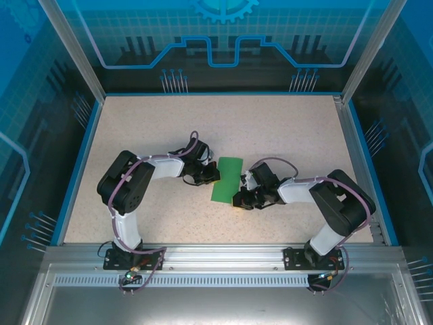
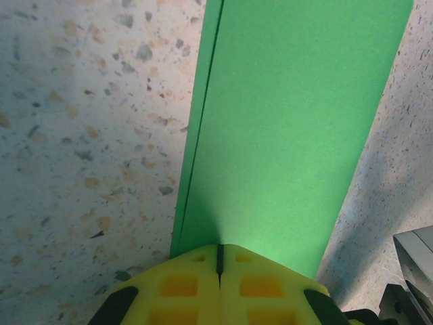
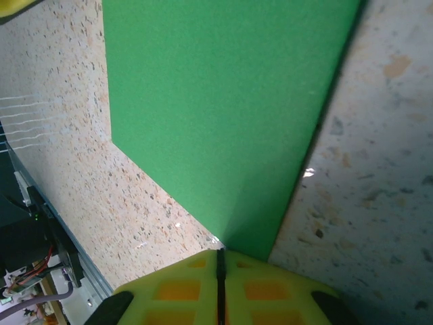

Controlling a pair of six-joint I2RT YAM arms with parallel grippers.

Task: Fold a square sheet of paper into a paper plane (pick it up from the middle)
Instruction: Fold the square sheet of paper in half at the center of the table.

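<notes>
The square sheet of paper point(image 1: 227, 178) is bright green and lies folded in half as a narrow rectangle in the middle of the table. My left gripper point(image 1: 212, 177) is at its left long edge. In the left wrist view the sheet point(image 2: 284, 122) runs under my left gripper point(image 2: 219, 248), whose yellow jaws are shut on it; two offset layers show along the left edge. My right gripper point(image 1: 238, 199) is at the near right corner. In the right wrist view the sheet point(image 3: 223, 101) rises slightly into my right gripper point(image 3: 220, 252), which is shut on that corner.
The speckled beige table point(image 1: 149, 128) has a blue raised rim point(image 1: 76, 169) and dark, blue-patterned walls around it. An aluminium rail point(image 1: 216, 254) carries both arm bases at the near edge. A grey and black part of the other arm point(image 2: 413, 271) sits close to the left fingers.
</notes>
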